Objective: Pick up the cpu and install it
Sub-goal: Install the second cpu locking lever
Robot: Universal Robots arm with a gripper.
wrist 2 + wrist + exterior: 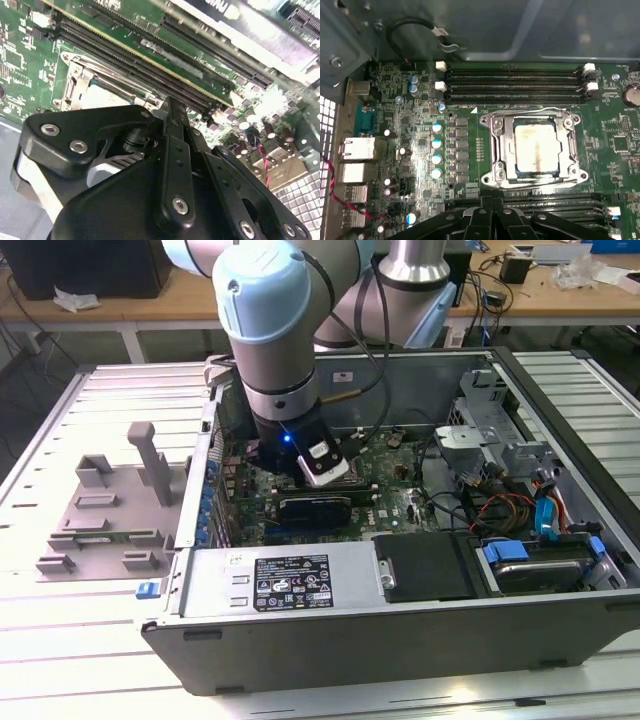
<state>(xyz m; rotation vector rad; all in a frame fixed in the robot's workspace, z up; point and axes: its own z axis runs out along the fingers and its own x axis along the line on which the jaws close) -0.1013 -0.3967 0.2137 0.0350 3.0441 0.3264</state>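
Gripper: black metal linkage with round bolt heads (172, 112); the fingers meet in one narrow ridge, clenched with nothing seen between them; its dark bulk fills the lower frame in both wrist views.
Arm: pale blue and grey jointed tube (268, 310) reaching down into the open computer case (400, 640), upper centre of the exterior view.
Cpu: small flat square, dull silver-grey top with a faint stain (536, 148); it lies inside the socket, right of centre in the first wrist view, apart from the gripper.
Socket frame: shiny stamped steel with screws at the corners (490, 150), ringing the cpu.
Motherboard: green, densely studded with small parts (410, 125).
Memory slots: long black ribbed rows (515, 85) beside the socket.
Fixture: grey plastic with upright posts (110, 500), left of the case.
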